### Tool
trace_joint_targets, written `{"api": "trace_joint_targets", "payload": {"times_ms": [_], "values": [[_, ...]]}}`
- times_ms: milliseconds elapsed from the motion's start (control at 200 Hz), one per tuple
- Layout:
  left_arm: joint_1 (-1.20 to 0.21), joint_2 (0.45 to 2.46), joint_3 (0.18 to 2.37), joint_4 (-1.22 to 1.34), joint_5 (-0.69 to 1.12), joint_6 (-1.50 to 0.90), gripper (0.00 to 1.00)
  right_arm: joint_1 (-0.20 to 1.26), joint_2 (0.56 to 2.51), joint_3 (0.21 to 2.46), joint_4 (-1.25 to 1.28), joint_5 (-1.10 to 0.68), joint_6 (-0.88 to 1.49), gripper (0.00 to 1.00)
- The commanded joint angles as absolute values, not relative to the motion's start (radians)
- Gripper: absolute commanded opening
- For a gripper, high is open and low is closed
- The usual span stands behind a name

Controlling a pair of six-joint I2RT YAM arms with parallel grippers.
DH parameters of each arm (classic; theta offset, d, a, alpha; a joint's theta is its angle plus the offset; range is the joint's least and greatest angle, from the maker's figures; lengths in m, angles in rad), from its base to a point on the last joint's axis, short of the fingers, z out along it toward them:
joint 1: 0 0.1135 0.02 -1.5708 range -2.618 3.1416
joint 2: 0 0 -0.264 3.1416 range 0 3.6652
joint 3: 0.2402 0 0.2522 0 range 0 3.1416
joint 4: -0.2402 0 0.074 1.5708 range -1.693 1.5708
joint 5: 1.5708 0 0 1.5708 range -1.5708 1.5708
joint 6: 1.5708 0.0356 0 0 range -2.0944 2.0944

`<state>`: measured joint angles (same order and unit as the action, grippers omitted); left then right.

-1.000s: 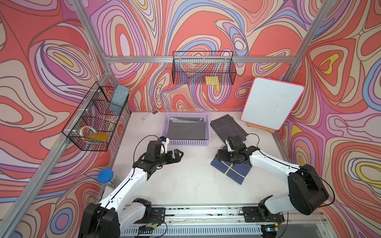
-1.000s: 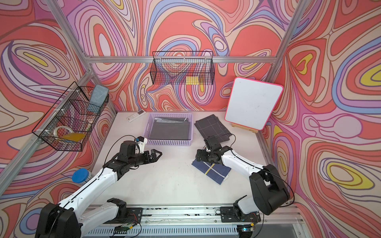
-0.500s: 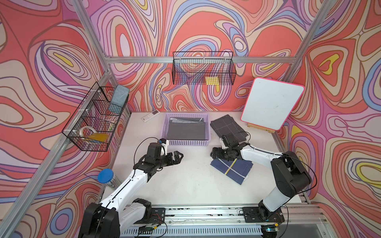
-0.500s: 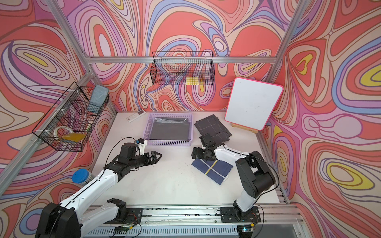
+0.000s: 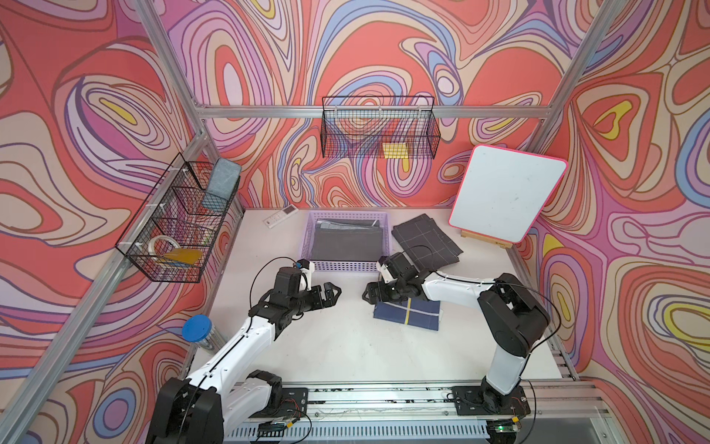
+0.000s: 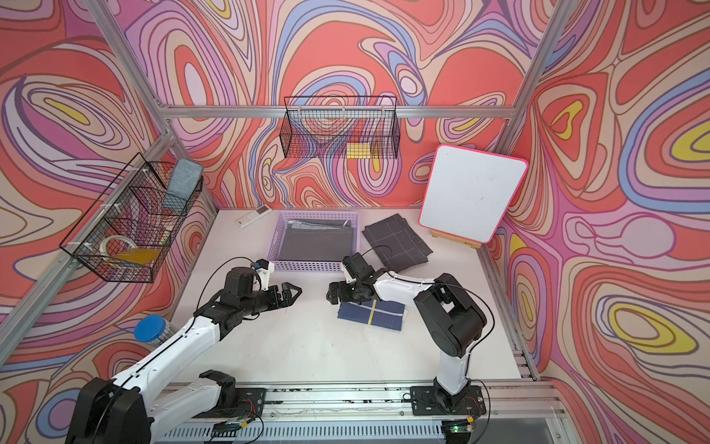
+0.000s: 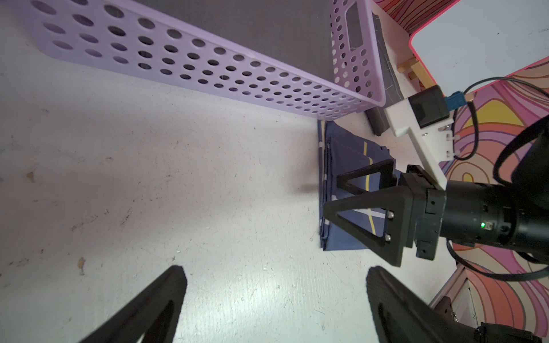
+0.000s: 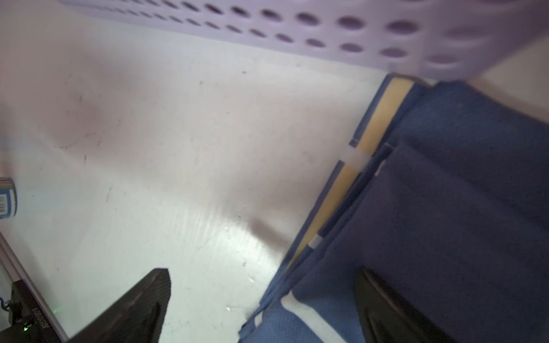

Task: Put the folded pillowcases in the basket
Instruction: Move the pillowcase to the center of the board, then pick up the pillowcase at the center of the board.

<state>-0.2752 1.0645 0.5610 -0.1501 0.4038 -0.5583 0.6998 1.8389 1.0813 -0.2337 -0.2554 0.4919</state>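
Observation:
The folded pillowcase (image 5: 407, 313) (image 6: 372, 313) is navy with a yellow stripe and lies flat on the white table, just in front of the basket's right corner. The lilac perforated basket (image 5: 345, 266) (image 6: 307, 266) holds a folded grey cloth (image 5: 347, 242). My right gripper (image 5: 370, 294) (image 6: 333, 294) is open at the pillowcase's left edge. In the right wrist view (image 8: 264, 276) one finger is over the navy cloth (image 8: 445, 193) and the other over bare table. My left gripper (image 5: 333, 293) (image 7: 274, 276) is open and empty over bare table, facing the right one.
A dark checked cloth (image 5: 424, 240) lies right of the basket. A pink-rimmed whiteboard (image 5: 507, 196) leans at the back right. Black wire baskets hang on the back wall (image 5: 378, 130) and left wall (image 5: 176, 226). A blue-lidded jar (image 5: 198, 330) stands at the left edge.
My right gripper has moved left, the pillowcase has shifted left and turned with it, and that arm's elbow has folded upward. The left gripper has barely shifted. Both stayed open.

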Motion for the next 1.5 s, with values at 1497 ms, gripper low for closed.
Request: {"api": "trace_joint_targets", "payload": {"times_ms": [1497], "values": [[-0.54,1.485,0.627,-0.068,0.094,-0.746,0.62,0.741,1.413,0.876,-0.374,0.238,0.542,0.98]]}}
